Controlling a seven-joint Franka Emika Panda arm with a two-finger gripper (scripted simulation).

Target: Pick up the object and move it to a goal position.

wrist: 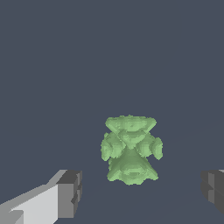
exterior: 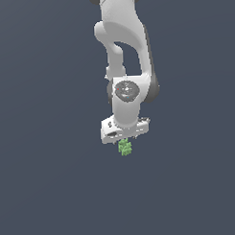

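The object [exterior: 125, 148] is a small bright-green lumpy blocky thing on the dark grey floor. It shows just under the white hand of my arm in the exterior view. In the wrist view the object [wrist: 131, 148] lies between the lines of my two fingers and a little beyond their tips. My gripper [wrist: 142, 190] is open, with dark pads wide apart on either side and nothing between them. In the exterior view my gripper [exterior: 124, 140] hangs pointing down, right over the object. The fingers do not touch it.
The floor [exterior: 49, 179] is a plain dark grey surface all around. The white arm [exterior: 121, 37] comes down from the top of the exterior view. No other objects and no goal marker show.
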